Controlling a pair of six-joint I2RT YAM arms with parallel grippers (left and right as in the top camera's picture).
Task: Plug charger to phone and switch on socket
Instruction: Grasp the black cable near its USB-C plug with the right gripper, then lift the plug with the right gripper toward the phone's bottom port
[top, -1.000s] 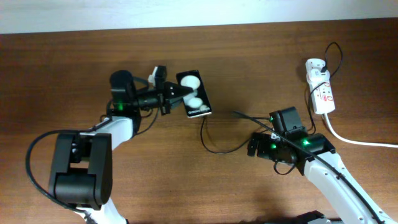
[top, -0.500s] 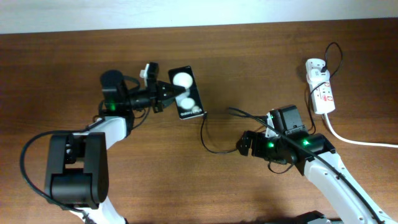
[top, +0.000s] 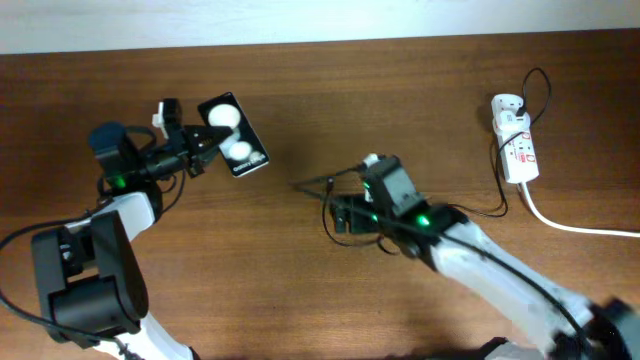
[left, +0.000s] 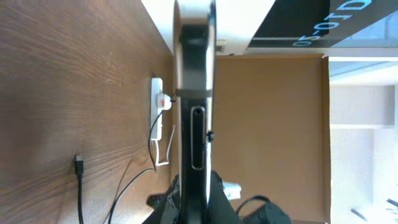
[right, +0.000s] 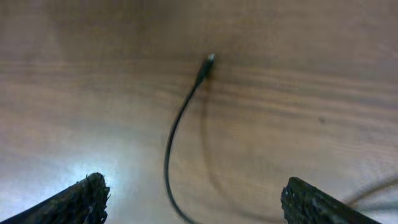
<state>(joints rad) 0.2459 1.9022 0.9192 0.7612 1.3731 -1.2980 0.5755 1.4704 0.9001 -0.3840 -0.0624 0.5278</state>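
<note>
My left gripper (top: 197, 157) is shut on the phone (top: 233, 148), a black slab with two white round patches, and holds it flat above the table at the far left. The left wrist view shows the phone (left: 196, 112) edge-on between the jaws. The charger (top: 326, 215) is a thin black cable lying on the table, and its plug tip (top: 296, 185) points to the back. My right gripper (top: 337, 212) hovers over the cable loop, open and empty. In the right wrist view the plug tip (right: 208, 62) lies ahead of the open fingers (right: 199, 205). The socket (top: 515, 145) lies at the far right.
A thick white cord (top: 580, 228) runs from the socket off the right edge. The wooden table (top: 300, 300) ends at a white wall along the back. The socket (left: 157, 102) and the plug tip (left: 79, 165) also show in the left wrist view.
My left gripper has carried the phone to the left, away from the plug tip. My right gripper has moved left over the cable loop, towards the plug tip.
</note>
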